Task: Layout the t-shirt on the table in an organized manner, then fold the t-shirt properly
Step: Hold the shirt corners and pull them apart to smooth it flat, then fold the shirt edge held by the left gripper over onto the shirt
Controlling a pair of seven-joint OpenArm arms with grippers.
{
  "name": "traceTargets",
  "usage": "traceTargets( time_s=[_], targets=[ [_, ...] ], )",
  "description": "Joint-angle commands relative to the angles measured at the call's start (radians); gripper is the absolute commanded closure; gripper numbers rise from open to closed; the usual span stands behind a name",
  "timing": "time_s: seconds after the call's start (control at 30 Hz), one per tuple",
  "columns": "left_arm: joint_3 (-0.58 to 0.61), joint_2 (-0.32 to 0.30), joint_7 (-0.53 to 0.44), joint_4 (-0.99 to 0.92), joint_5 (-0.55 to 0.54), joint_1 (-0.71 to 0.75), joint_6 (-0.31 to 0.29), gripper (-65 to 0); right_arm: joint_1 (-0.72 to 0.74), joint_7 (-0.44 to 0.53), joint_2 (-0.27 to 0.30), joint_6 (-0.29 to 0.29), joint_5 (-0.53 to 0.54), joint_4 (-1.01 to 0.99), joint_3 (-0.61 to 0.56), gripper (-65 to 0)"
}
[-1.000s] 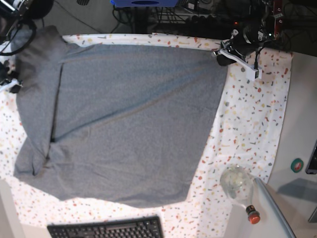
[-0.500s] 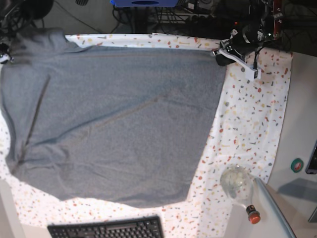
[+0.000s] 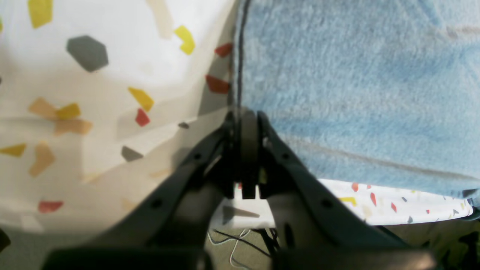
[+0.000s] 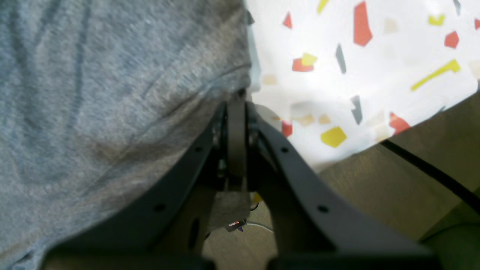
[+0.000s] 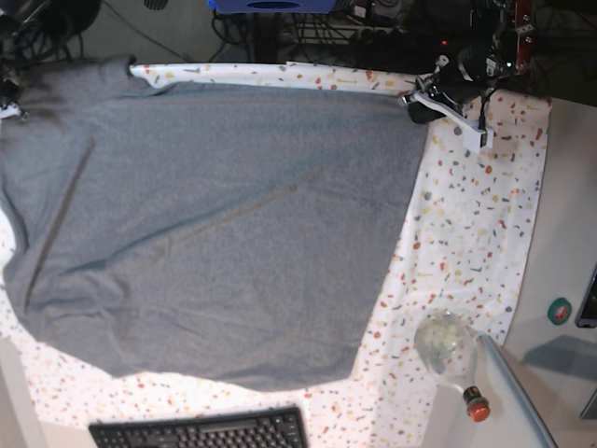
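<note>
The heather-grey t-shirt (image 5: 215, 224) lies spread nearly flat over the speckled table (image 5: 476, 215), with faint diagonal creases. My left gripper (image 5: 417, 105) is shut on the shirt's far right corner. In the left wrist view the left gripper (image 3: 245, 116) pinches the shirt's hem (image 3: 356, 86) above the cloth (image 3: 93, 90). My right gripper (image 5: 7, 98) holds the far left corner at the frame's edge. In the right wrist view the right gripper (image 4: 237, 101) is shut on the shirt's edge (image 4: 112, 93), beside the table's edge (image 4: 356, 78).
A black keyboard (image 5: 201, 431) lies at the near edge. A clear glass bottle with a red cap (image 5: 452, 355) lies at the near right, by the plain white side counter (image 5: 569, 215). Cables and dark equipment (image 5: 354, 28) sit behind the table.
The shirt's folded-over left part has been drawn out to the left and back by my right gripper, but a fold line still runs down that part. My left gripper has stayed in place.
</note>
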Motion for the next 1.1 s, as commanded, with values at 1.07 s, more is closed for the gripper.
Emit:
traceTargets(
  time_s=[1.07],
  targets=[
    [-0.062, -0.002, -0.008, 0.444, -0.013, 0.265, -0.005, 0.0, -0.036, -0.093, -0.034, -0.007, 0.01, 0.441, 0.114, 0.0]
  ],
)
